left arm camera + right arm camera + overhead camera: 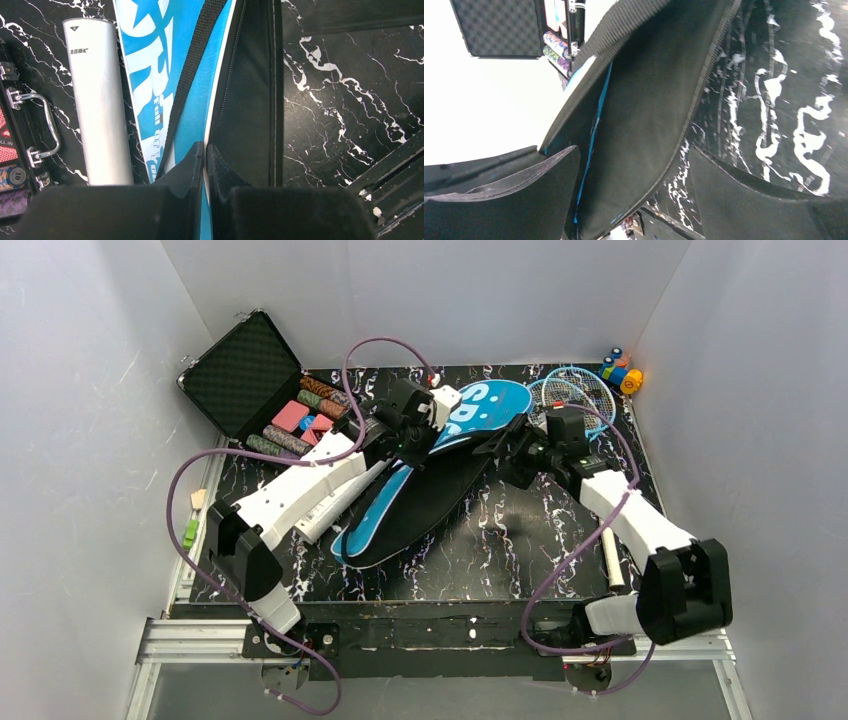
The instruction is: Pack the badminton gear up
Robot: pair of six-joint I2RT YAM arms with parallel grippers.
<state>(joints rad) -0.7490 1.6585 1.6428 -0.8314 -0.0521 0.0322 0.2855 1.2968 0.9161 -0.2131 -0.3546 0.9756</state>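
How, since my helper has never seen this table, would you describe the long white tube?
Find the big blue bag lying across the black marbled table. The tube lies alongside it, between bag and open black chip case. Unlike those neighbours, it is a smooth white cylinder.

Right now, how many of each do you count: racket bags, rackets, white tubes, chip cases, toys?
Racket bag: 1
Rackets: 2
White tube: 1
Chip case: 1
Toy: 1
Total: 6
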